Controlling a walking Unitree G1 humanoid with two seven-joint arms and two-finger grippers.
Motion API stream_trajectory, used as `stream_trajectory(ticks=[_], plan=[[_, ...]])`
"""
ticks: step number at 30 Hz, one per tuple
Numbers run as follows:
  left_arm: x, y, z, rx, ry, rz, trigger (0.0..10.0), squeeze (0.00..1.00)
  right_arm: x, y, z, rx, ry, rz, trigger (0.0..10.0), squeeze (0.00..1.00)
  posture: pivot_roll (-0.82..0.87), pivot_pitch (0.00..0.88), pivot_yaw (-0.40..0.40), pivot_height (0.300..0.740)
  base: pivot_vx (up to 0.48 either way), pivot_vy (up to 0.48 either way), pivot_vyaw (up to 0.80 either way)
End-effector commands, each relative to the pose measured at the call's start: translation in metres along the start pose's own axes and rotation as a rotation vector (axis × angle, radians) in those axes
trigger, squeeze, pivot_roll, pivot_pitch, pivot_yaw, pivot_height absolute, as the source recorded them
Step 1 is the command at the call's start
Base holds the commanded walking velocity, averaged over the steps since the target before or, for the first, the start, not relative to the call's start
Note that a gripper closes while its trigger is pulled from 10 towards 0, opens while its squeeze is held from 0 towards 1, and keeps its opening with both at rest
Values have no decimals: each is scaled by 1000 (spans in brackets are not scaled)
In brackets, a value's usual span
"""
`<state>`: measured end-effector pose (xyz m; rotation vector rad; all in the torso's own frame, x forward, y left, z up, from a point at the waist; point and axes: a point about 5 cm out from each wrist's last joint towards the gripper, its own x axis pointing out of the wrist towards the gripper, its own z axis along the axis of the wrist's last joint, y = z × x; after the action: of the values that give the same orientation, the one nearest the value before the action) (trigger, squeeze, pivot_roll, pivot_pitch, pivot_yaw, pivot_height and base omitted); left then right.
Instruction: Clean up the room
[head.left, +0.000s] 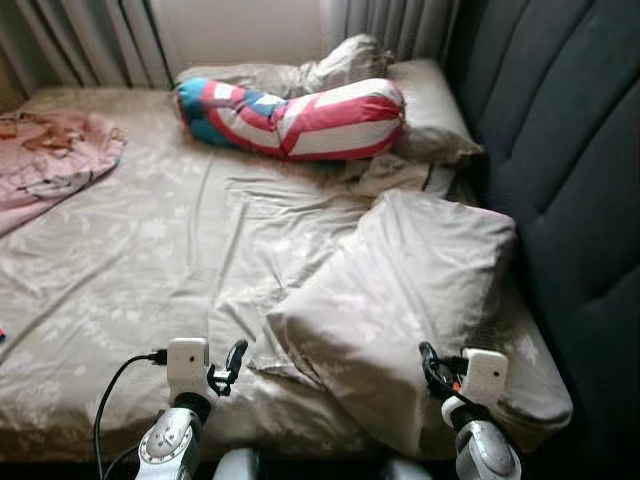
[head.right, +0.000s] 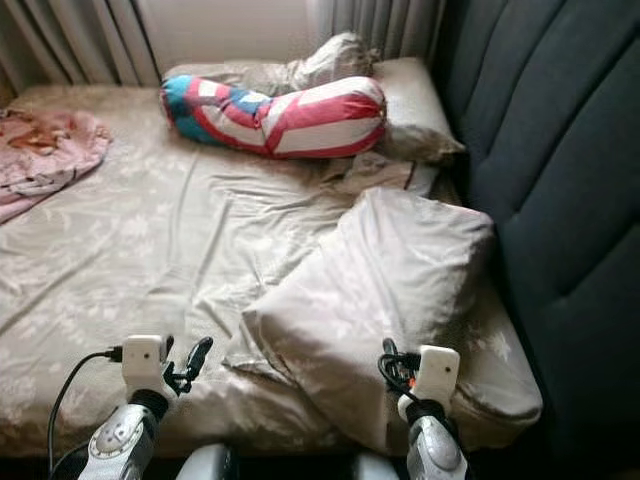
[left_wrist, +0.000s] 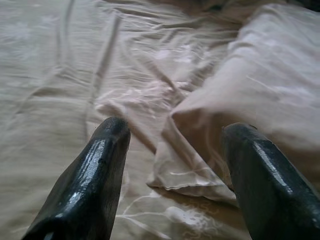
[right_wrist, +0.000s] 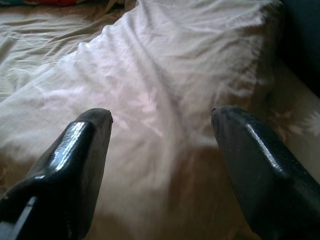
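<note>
Both grippers (left_wrist: 172, 145) (right_wrist: 160, 130) gape, left above sheet, right above rumpled beige pillow (head.left: 390, 300).

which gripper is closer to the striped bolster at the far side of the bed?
Left, marginally. The left gripper hovers open over the sheet, more directly below the striped bolster. The right gripper, open over the beige pillow, sits nearer the headboard. Both are far from it.

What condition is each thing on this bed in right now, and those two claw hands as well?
Beige pillow: askew, lying loose on the bed.
Striped bolster: lying along the far side, by the curtains.
Bedsheet: wrinkled.
Pink blanket: crumpled.
Left gripper: open, above the sheet.
Right gripper: open, above the pillow.
</note>
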<state>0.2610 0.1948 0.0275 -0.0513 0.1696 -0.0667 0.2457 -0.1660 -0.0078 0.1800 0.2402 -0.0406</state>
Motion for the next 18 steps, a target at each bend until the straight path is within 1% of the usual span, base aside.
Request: stream_trajectory(ticks=[1, 11, 18], plan=[[0, -2, 1, -12, -3, -4, 10000, 0, 1, -1, -1, 0, 17, 9, 10000, 0, -62, 89, -25, 649, 0, 0, 0], [4, -5, 5, -15, -4, -13, 10000, 0, 1, 1, -2, 8, 19, 34, 10000, 0, -62, 80, -25, 649, 0, 0, 0], [6, -6, 7, -21, -12, -16, 10000, 0, 4, -4, 3, 5, -4, -2, 10000, 0, -61, 78, -25, 649, 0, 0, 0]])
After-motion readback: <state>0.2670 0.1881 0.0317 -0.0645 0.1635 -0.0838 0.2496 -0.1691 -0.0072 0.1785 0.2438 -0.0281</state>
